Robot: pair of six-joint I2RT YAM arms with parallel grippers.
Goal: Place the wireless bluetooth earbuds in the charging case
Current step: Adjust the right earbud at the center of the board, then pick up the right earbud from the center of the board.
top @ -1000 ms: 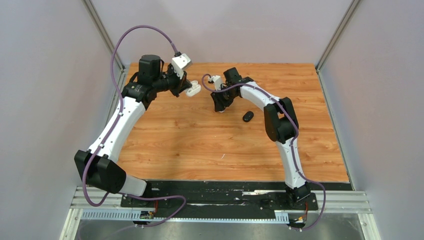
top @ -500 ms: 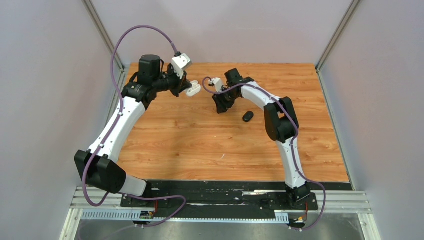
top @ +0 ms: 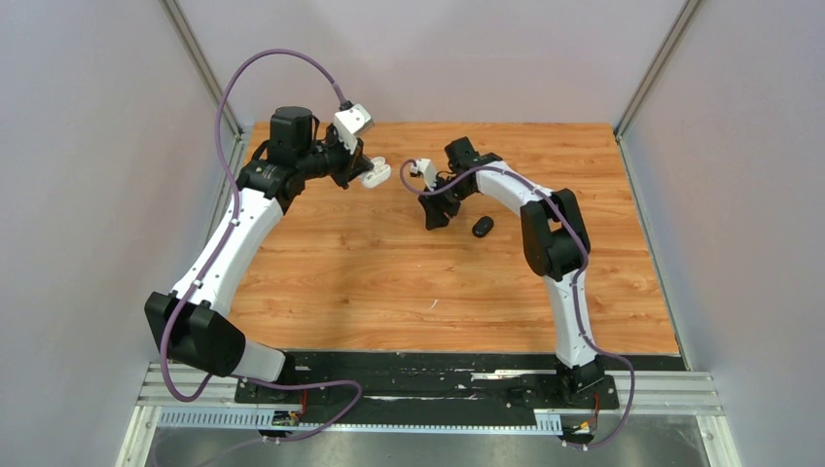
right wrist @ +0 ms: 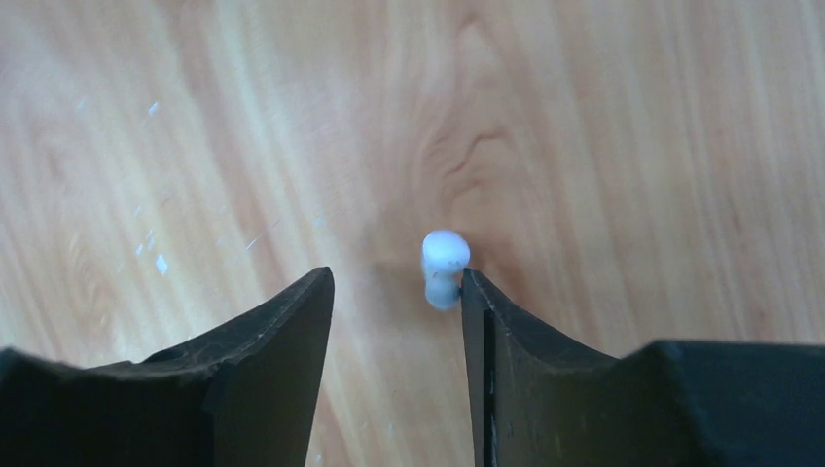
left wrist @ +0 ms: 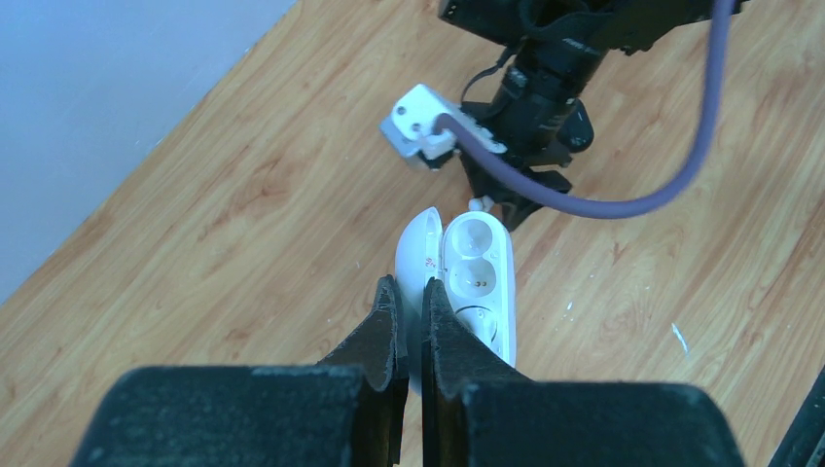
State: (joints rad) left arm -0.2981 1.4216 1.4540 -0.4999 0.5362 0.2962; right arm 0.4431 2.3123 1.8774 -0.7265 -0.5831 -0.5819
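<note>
two arms reach over the wooden table (top: pixel 389 282). the left gripper (left wrist: pixel 409 326) is clamped on the edge of the white charging case (left wrist: pixel 477 272), holding it off the table toward the rear with its lid swung open and its wells showing. the right gripper (right wrist: pixel 397 287) points down, jaws apart, around one white earbud (right wrist: pixel 445 268) that lies on the wood right against the inner face of one finger. a small black oval object (top: pixel 482 226) lies near that gripper.
</note>
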